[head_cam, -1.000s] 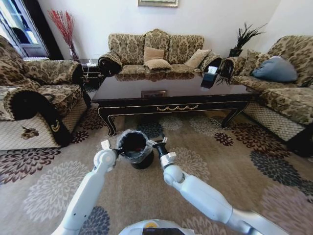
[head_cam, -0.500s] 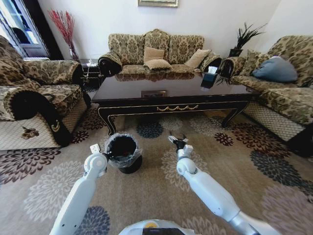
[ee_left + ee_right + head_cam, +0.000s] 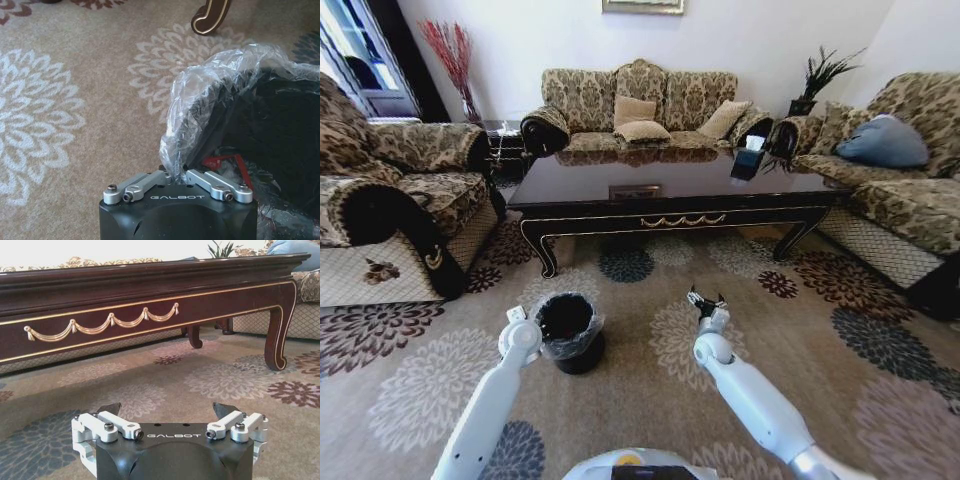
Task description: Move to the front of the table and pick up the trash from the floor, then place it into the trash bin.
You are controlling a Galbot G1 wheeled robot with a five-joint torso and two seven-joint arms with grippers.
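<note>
The trash bin [image 3: 568,330], small, black and lined with a crinkled clear bag, stands on the carpet in front of the table [image 3: 670,218]. My left gripper [image 3: 532,322] is at its left rim. In the left wrist view that gripper [image 3: 175,175] is shut, pinching the bag at the rim of the bin [image 3: 280,130]. A red piece [image 3: 220,162] shows low inside the bin, and I cannot tell whether it is the trash. My right gripper [image 3: 707,300] hovers open and empty over the carpet to the bin's right, facing the table's front rail [image 3: 150,300]; its open jaws [image 3: 166,409] hold nothing.
Patterned sofas stand at the left [image 3: 390,200], behind the table [image 3: 640,105] and at the right [image 3: 900,190]. A black tissue box [image 3: 748,160] sits on the table. A carved table leg [image 3: 210,17] is just beyond the bin. Flowered carpet [image 3: 820,330] lies open to the right.
The bin has come down and to the left with my left gripper. My right gripper has let go of its rim and swung away to the right.
</note>
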